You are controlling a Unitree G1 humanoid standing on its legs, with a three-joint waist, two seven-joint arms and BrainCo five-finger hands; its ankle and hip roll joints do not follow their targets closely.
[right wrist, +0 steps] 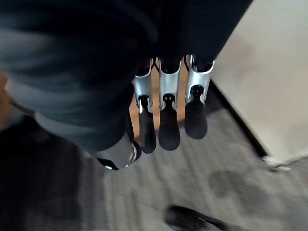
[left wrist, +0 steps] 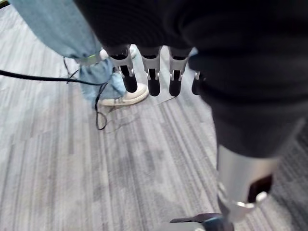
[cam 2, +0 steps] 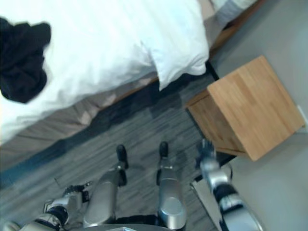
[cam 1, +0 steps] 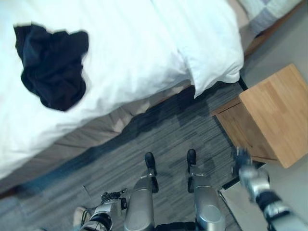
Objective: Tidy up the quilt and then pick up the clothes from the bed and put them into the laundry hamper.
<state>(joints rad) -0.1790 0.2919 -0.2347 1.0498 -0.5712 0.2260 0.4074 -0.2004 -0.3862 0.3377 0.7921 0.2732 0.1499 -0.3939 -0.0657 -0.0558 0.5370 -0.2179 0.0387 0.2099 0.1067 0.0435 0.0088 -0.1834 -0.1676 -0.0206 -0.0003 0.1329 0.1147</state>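
Note:
A dark, crumpled garment (cam 1: 52,65) lies on the white quilt (cam 1: 125,53) at the left of the bed; the same garment (cam 2: 21,57) shows in the right eye view. The quilt's folded end hangs over the bed's near edge. My left hand (cam 1: 109,198) hangs low by my side over the carpet, its fingers (left wrist: 150,77) straight and holding nothing. My right hand (cam 1: 244,161) hangs near the wooden nightstand, its fingers (right wrist: 168,122) straight and empty.
A wooden nightstand (cam 1: 269,115) stands right of the bed on the grey carpet (cam 1: 163,130). A person's jeans leg and white shoe (left wrist: 120,94) stand close behind my left hand. A patterned pillow (cam 1: 269,12) lies at the far right of the bed.

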